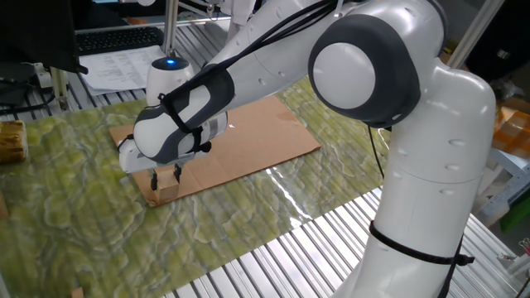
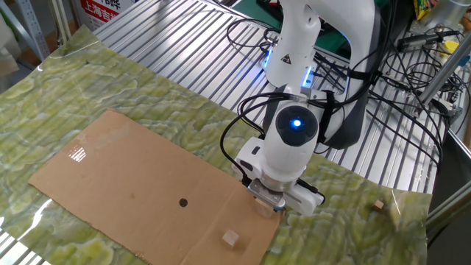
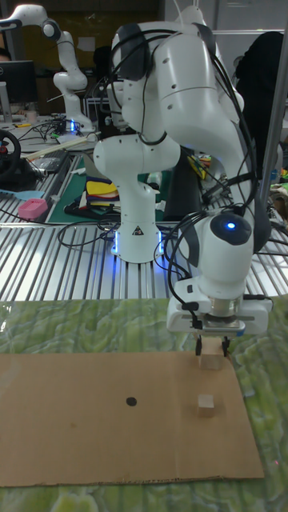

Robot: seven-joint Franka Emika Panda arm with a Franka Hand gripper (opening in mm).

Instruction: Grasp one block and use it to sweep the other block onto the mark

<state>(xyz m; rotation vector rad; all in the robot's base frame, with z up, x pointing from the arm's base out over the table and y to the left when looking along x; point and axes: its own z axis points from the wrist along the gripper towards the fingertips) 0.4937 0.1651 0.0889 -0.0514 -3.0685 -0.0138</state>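
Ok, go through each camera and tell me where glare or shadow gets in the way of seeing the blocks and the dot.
One fixed view: the arm hides the mark and the small brown wooden block; the large pale wooden cube sits in the gripper's shade. The other fixed view: a white glare patch on the brown cardboard sheet, far from the tiny dark round dot. Tall fixed view: even light; the small block stays clear.
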